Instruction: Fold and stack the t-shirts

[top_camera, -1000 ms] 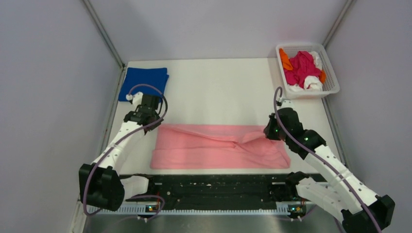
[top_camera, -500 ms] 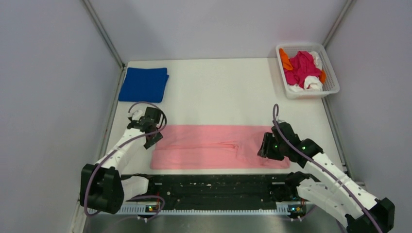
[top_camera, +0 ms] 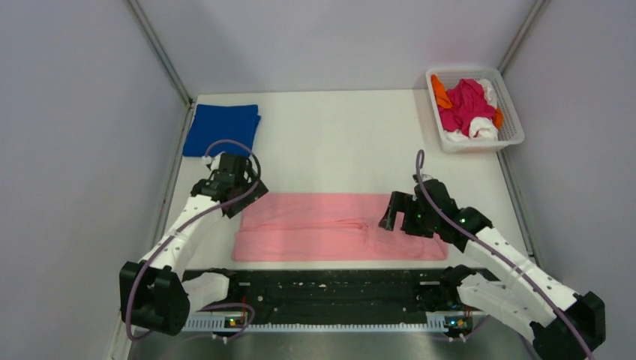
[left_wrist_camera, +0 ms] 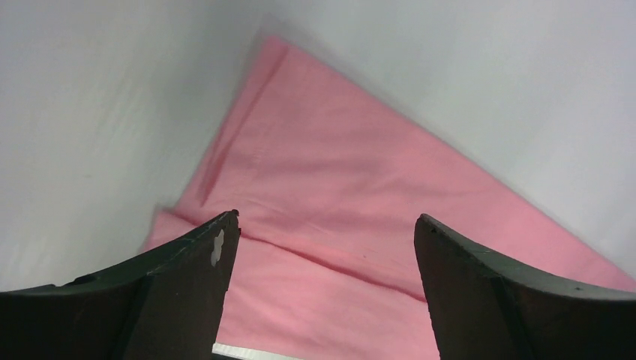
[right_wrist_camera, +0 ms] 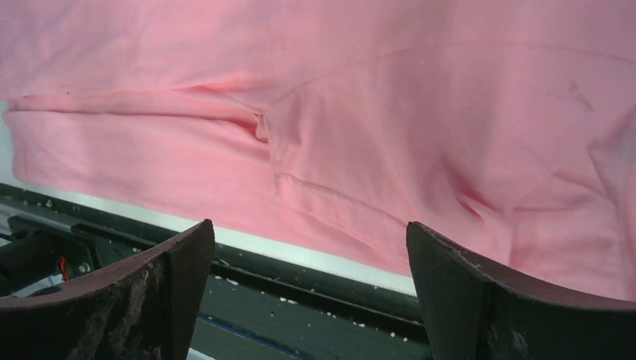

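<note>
A light pink t-shirt (top_camera: 330, 225) lies flat near the front of the table, folded into a long band. My left gripper (top_camera: 244, 196) hovers open over its left end, and in the left wrist view the gripper (left_wrist_camera: 326, 217) has nothing between its fingers, only the pink t-shirt (left_wrist_camera: 360, 180) below. My right gripper (top_camera: 394, 212) is open above the right part of the band, where a sleeve fold shows. In the right wrist view the gripper (right_wrist_camera: 309, 225) is empty over the pink t-shirt (right_wrist_camera: 420, 112). A folded royal blue t-shirt (top_camera: 223, 129) lies at the back left.
A white lattice basket (top_camera: 484, 142) at the back right holds a magenta t-shirt (top_camera: 463, 105), an orange one (top_camera: 440, 94) and a white one (top_camera: 482, 129). A black rail (top_camera: 337, 289) runs along the near table edge. Grey walls close in both sides.
Both grippers went from shut to open and let go of the pink t-shirt. It now lies as a flatter band. The right gripper moved left; the left shifted towards me and right.
</note>
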